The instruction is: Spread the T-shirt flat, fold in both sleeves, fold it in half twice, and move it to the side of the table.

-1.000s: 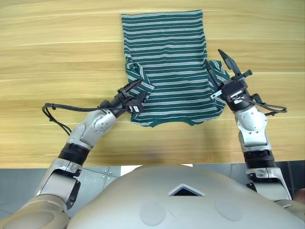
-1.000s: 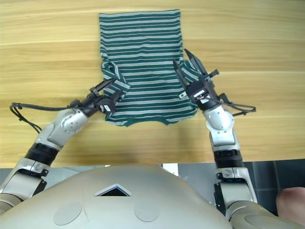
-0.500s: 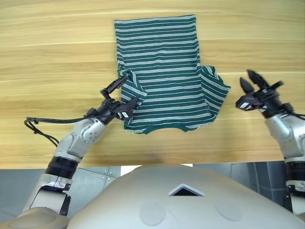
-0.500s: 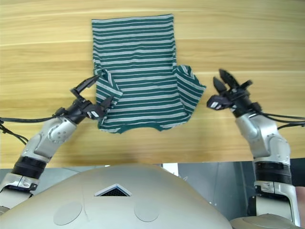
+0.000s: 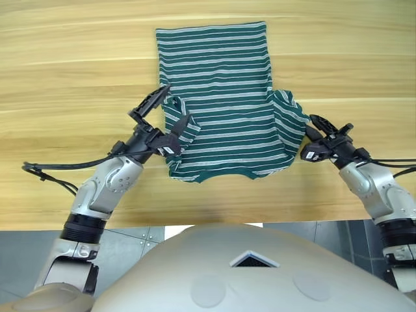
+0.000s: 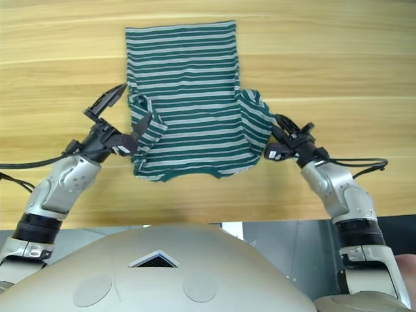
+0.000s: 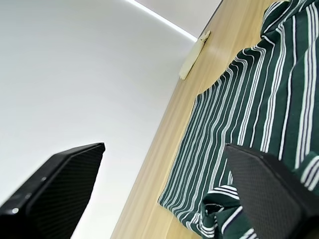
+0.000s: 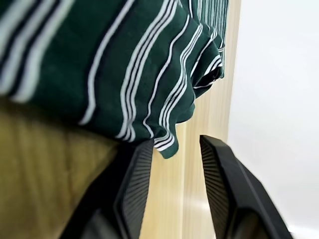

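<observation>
A green T-shirt (image 5: 221,84) with white stripes lies on the wooden table (image 5: 78,78), hem at the far end, collar near me. Its left sleeve (image 5: 188,127) is folded onto the body. The right sleeve (image 5: 291,117) lies bunched at the shirt's edge. My left gripper (image 5: 174,104) hovers open and wide above the left sleeve; the left wrist view shows both fingers (image 7: 55,189) spread with striped cloth (image 7: 234,124) beyond them. My right gripper (image 5: 324,125) sits at the right sleeve's outer edge, open by a narrow gap, the sleeve's hem (image 8: 164,144) just at its fingertips.
The table's near edge (image 5: 195,224) runs just below the collar, with grey floor (image 5: 130,234) past it. A black cable (image 5: 45,170) trails from the left arm over the table. Bare wood stretches to both sides of the shirt.
The right gripper left the sleeve, swung out to the right, then came back to the sleeve's edge with a narrower gap. The left gripper lifted a little and opened wider.
</observation>
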Available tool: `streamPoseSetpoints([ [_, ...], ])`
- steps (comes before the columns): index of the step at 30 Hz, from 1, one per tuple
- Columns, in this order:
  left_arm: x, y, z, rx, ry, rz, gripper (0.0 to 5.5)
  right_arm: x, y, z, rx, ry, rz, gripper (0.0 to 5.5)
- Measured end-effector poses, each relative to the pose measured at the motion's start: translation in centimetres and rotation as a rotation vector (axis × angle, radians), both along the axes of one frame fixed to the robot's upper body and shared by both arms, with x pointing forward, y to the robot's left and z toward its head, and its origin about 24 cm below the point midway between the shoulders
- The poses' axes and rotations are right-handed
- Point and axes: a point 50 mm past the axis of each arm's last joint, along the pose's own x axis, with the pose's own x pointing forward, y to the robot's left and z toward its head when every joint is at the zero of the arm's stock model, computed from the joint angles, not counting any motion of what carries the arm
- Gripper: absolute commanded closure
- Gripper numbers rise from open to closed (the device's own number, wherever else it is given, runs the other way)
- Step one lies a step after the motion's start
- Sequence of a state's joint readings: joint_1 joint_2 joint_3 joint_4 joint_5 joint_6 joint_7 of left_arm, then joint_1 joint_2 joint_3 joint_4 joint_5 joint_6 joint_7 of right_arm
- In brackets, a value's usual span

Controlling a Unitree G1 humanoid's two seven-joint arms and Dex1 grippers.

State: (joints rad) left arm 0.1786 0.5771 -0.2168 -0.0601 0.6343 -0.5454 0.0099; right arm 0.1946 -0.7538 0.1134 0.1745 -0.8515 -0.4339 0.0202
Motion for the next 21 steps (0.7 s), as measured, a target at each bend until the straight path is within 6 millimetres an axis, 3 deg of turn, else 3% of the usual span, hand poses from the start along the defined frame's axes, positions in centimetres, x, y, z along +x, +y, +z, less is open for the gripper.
streamPoseSetpoints([
  [3,-0.4,0.1,-0.1,-0.002,0.006,0.005,1.04,-0.6,-1.0,0.4,-0.026,0.005,-0.002,3.75],
  [7,-0.3,0.4,0.1,0.002,-0.009,0.023,1.04,-1.7,-3.7,2.7,-0.068,-0.023,-0.034,3.75],
  [9,-0.2,0.4,0.1,0.0,-0.017,0.031,1.04,-1.8,-3.2,3.2,-0.062,-0.026,0.011,3.75],
  [13,-0.2,0.3,0.0,0.009,-0.02,0.029,1.04,-3.5,-0.9,1.5,-0.005,0.124,0.125,3.75],
  [18,-0.2,0.2,0.0,0.004,-0.021,0.028,1.04,-2.3,0.5,0.8,0.025,0.132,0.164,3.75],
  [21,-0.2,0.1,0.0,0.004,-0.02,0.026,1.04,-1.2,0.4,0.6,0.03,0.105,0.15,3.75],
])
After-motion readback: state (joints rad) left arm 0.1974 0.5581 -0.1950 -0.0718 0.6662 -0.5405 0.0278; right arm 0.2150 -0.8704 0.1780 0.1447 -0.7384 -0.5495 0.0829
